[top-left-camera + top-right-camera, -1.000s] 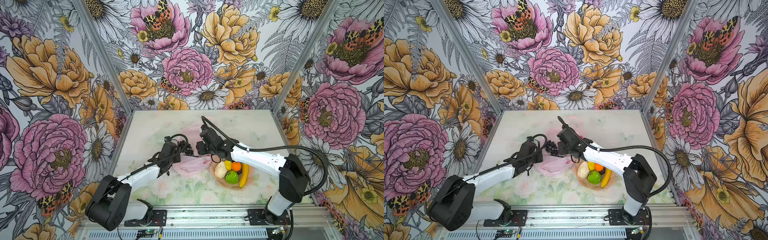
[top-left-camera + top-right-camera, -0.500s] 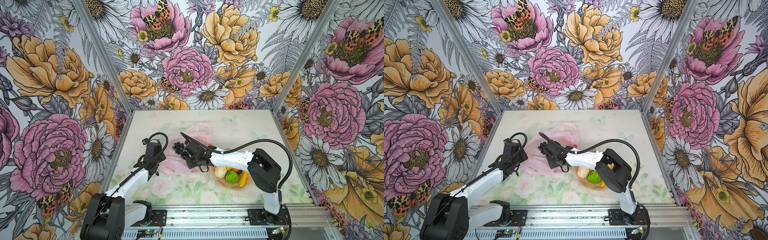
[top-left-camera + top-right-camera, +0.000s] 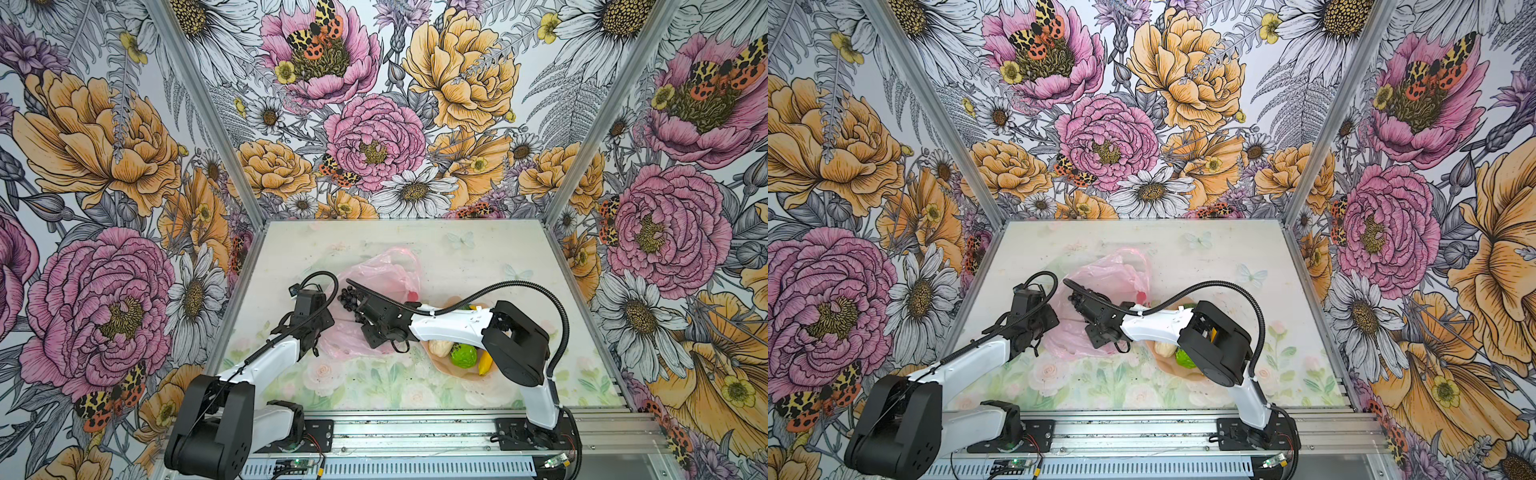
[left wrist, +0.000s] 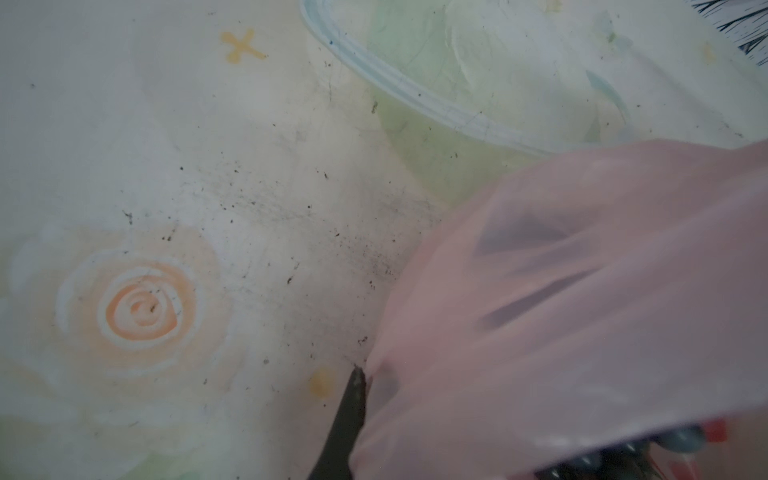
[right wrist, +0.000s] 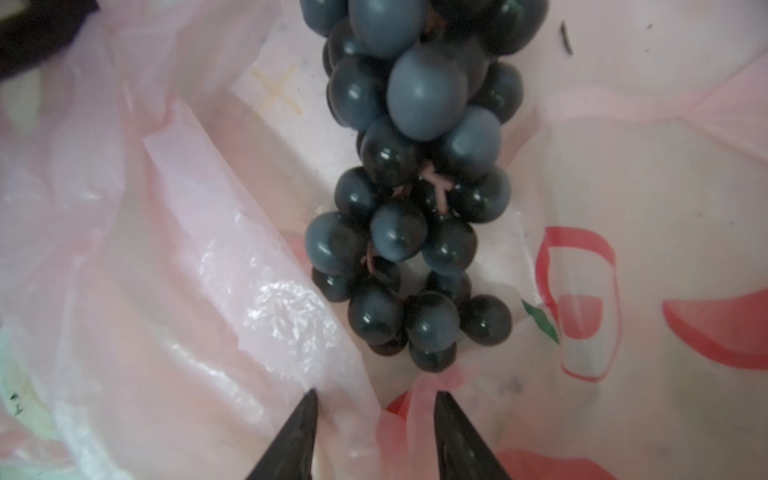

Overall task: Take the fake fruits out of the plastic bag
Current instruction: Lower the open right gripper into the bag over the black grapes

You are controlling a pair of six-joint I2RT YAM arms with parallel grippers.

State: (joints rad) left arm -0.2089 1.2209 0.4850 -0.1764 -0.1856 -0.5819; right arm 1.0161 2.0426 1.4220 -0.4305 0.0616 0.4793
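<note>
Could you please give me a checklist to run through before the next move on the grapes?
1. Right gripper standing with jaws apart: ok.
2. Grape bunch between them: not ok, it lies ahead of the tips.
3. Jaw gap free of plastic bag film: not ok, a fold sits there.
4. Left gripper pinching the bag: cannot tell, film hides one finger.
5. Room in the dish: cannot tell, the right arm covers part.
</note>
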